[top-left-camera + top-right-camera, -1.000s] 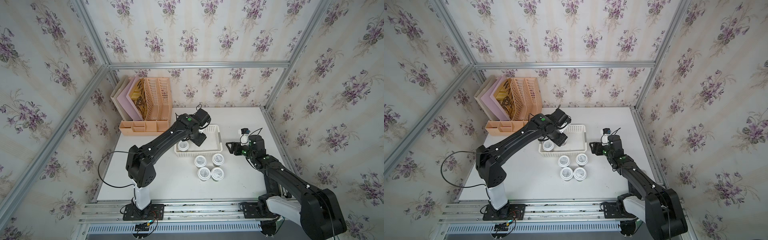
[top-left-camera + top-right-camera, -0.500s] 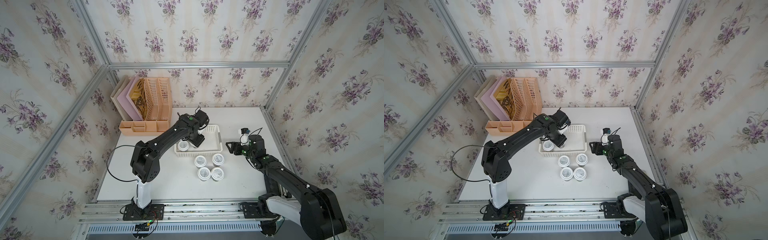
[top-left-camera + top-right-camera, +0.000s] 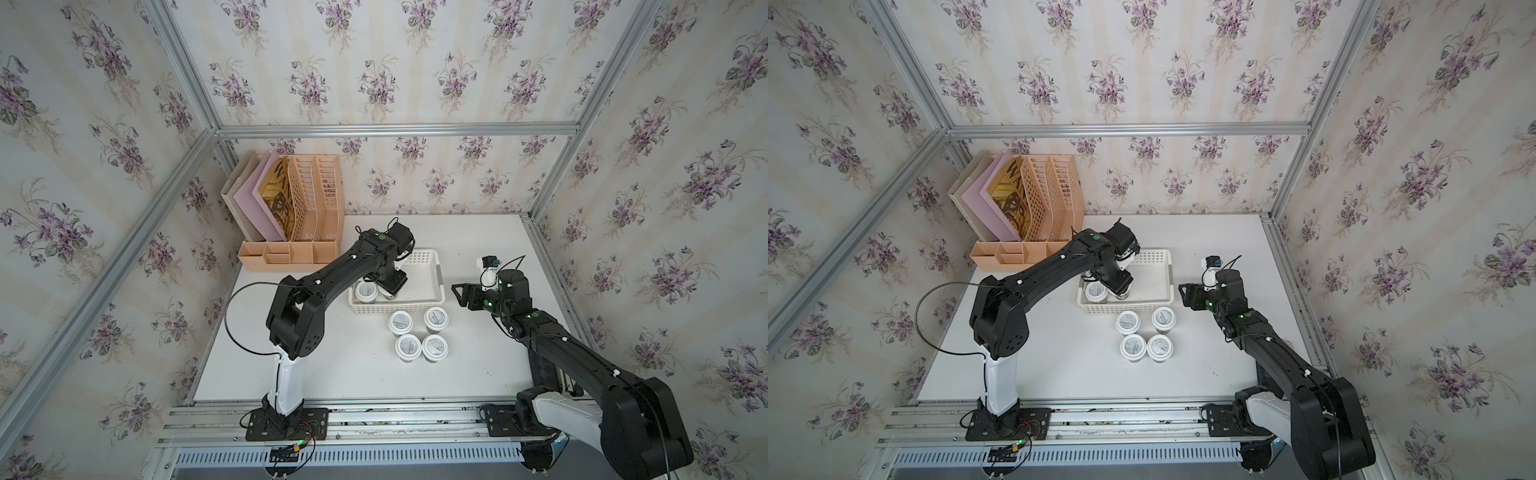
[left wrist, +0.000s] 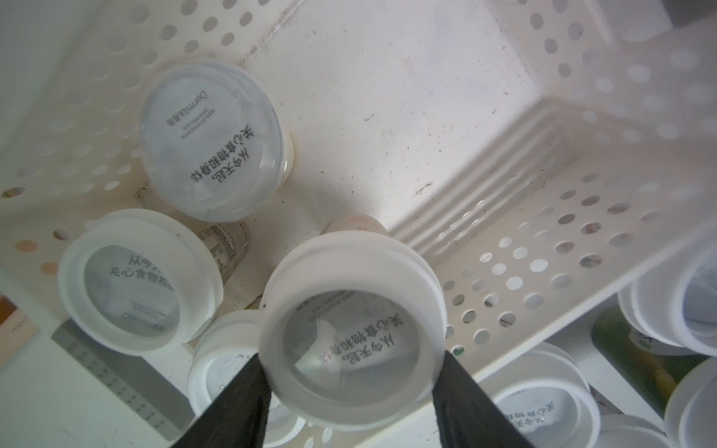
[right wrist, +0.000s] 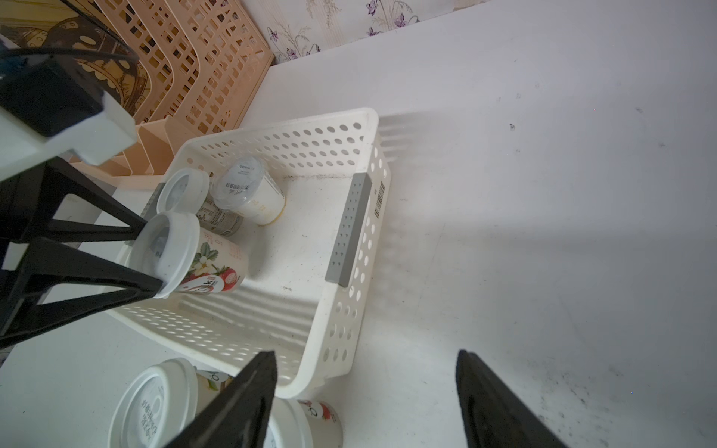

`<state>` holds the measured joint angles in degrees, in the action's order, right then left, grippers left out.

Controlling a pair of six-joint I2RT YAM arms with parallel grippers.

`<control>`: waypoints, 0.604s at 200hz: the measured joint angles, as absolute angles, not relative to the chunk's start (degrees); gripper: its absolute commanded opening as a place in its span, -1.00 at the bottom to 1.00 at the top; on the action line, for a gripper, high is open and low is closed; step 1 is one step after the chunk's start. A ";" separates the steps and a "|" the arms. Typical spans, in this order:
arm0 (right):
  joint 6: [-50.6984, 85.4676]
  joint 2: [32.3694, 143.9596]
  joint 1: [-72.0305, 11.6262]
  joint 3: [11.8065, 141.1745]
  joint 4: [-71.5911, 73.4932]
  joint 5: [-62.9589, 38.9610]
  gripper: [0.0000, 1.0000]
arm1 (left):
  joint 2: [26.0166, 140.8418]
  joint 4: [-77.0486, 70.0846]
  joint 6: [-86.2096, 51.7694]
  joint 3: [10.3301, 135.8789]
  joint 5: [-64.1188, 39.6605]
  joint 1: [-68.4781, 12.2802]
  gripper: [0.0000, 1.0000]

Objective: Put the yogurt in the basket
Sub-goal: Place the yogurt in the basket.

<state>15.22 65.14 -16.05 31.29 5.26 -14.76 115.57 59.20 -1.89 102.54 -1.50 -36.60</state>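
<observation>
Four small round yogurt cups (image 3: 400, 322) with white lids and grey printed labels stand in a tight square on the white table (image 3: 332, 374). They are just beside the front long wall of the shallow white perforated plastic basket (image 3: 399, 308) in both top views. The left gripper (image 3: 388, 291) is down inside the basket, at the end nearer the peach slatted file organizer (image 3: 307, 208). The right gripper (image 3: 461, 291) hangs off the basket's other short end, apart from it.

From the left wrist, black fingers (image 4: 240, 407) pinch the lid of the held cup (image 4: 351, 310) from both sides, above the basket floor near the front wall. Two more cups stand toward the basket's corner, and a further lid peeks out behind the held cup.

From the right wrist, the right gripper's jaws stand wide apart over bare table with nothing between them. The held cup, strawberry-printed, leans inside the basket. Whether its base touches the floor, I cannot tell.
</observation>
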 measured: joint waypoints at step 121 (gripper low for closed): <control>15.22 65.14 -16.05 31.29 5.26 -14.76 0.55 | 119.42 57.19 -1.45 102.43 -3.07 -34.98 0.35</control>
<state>15.22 65.14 -16.05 31.29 5.26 -14.76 119.42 57.19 -1.45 102.43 -3.07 -34.98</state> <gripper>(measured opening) 0.777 0.674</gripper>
